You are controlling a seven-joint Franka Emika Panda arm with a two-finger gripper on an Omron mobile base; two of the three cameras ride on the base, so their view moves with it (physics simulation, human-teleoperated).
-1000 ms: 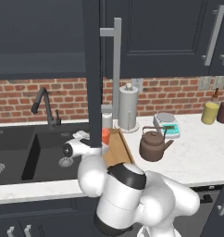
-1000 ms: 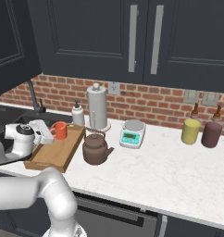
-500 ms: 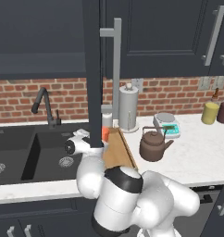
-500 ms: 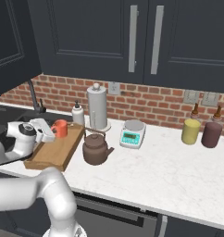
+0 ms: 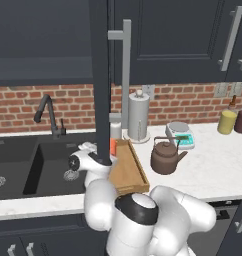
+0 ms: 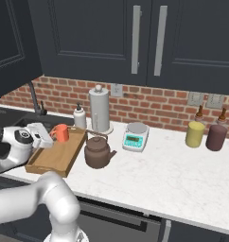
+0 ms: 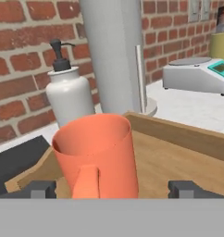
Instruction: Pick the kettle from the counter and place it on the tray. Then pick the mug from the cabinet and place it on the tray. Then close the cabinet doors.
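The orange-red mug (image 7: 95, 152) stands upright on the wooden tray (image 7: 188, 152), at its far end near the wall (image 6: 61, 133). My gripper (image 7: 113, 189) is open, one fingertip (image 7: 39, 189) on each side of the mug's base, handle toward me. In the right base view the gripper (image 6: 45, 134) reaches in from the left over the tray (image 6: 55, 158). The dark brown kettle (image 6: 97, 152) sits on the white counter (image 6: 173, 175) just right of the tray. A cabinet door (image 5: 100, 75) stands open, edge-on, with its silver handle (image 5: 126, 75), and hides part of my hand.
A white soap bottle (image 7: 70, 99) and paper towel roll (image 6: 99, 109) stand behind the tray. A kitchen scale (image 6: 135, 137), a yellow jar (image 6: 195, 134) and a maroon jar (image 6: 215, 137) sit farther right. The black sink (image 5: 48, 165) and faucet (image 5: 48, 115) lie left.
The jaws have opened and let go of the mug, which stays on the tray. The arm has shifted; the kettle and tray have hardly moved.
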